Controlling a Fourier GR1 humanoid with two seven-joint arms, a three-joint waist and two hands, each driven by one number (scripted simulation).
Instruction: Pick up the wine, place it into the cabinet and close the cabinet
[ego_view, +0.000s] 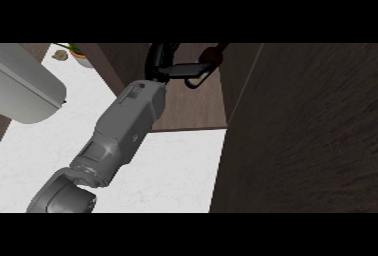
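Observation:
One grey forearm (125, 125) rises from the lower left and reaches into the open dark wood cabinet (192, 107). By its place in the view I read it as my left arm. My black left hand (177, 67) is inside the cabinet near the top of the picture, its fingers and thumb open close to the wine bottle (215, 52). Only a dark reddish-brown piece of the bottle shows beside the hand, and part of the bottle's pale-edged lower end below a finger; the rest is hidden. My right hand shows nowhere.
The open cabinet door (310, 130) fills the right side, close to me. White marble counter (177, 170) lies below the cabinet. A large pale grey rounded object (29, 90) sits at the upper left, with a small potted plant (77, 54) behind it.

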